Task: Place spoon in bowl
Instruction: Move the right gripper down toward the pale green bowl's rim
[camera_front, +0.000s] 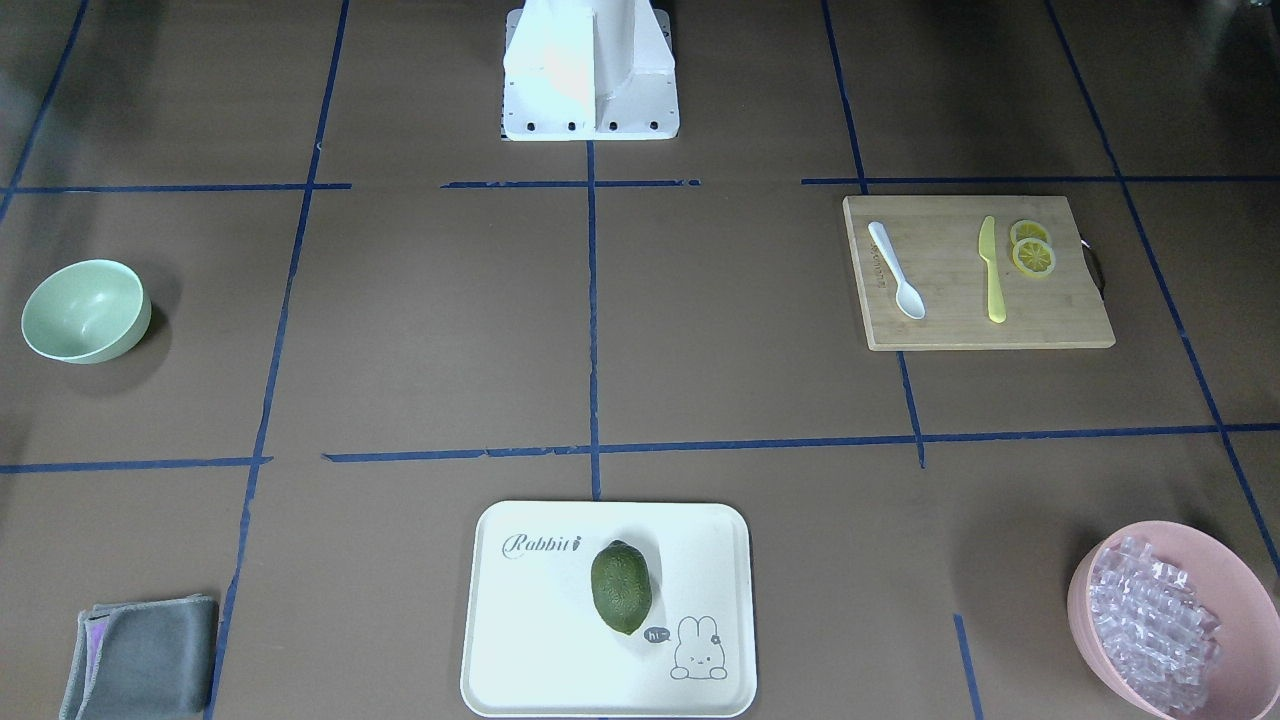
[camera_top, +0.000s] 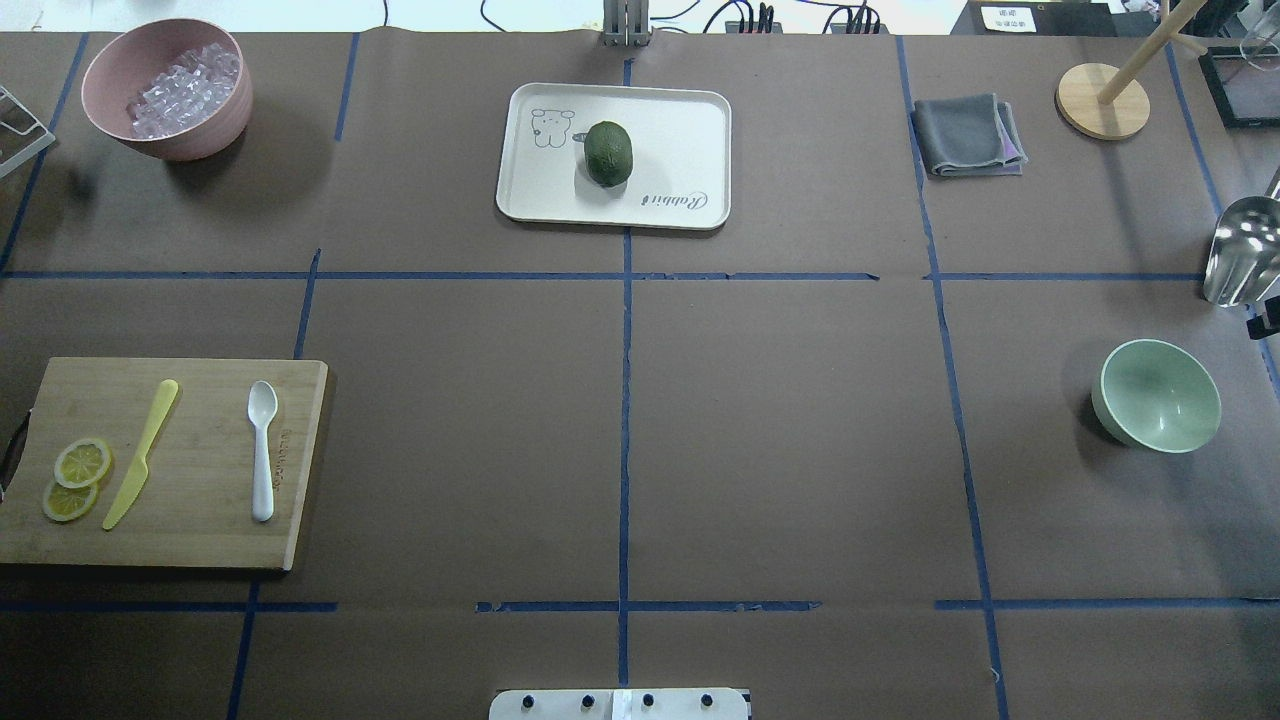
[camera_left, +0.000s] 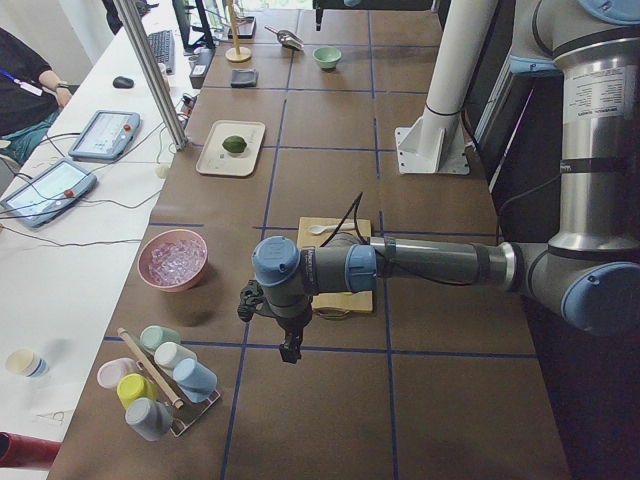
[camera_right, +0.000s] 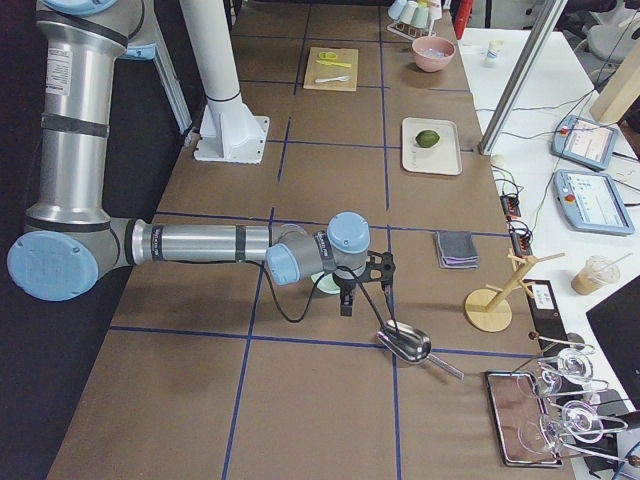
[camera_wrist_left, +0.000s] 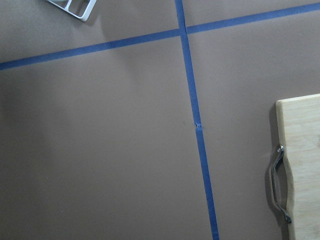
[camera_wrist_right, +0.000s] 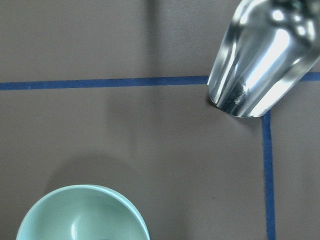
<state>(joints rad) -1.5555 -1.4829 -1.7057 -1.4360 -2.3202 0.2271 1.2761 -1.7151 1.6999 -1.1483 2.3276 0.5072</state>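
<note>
The white spoon (camera_front: 895, 270) lies flat on the bamboo cutting board (camera_front: 1060, 320), next to a yellow-green knife (camera_front: 991, 270); it also shows in the overhead view (camera_top: 262, 450). The mint-green bowl (camera_top: 1160, 395) stands empty on the table's opposite side, also seen in the front view (camera_front: 85, 310) and the right wrist view (camera_wrist_right: 82, 215). My left gripper (camera_left: 290, 352) hangs over the table just past the board's handle end. My right gripper (camera_right: 347, 303) hangs beside the bowl. I cannot tell whether either is open or shut.
Two lemon slices (camera_top: 75, 480) lie on the board. A pink bowl (camera_top: 170, 145) holds clear pieces. A white tray (camera_top: 680, 130) carries a green fruit (camera_top: 608, 152). A grey cloth (camera_top: 965, 135) and a metal scoop (camera_top: 1240, 250) lie near the bowl's side.
</note>
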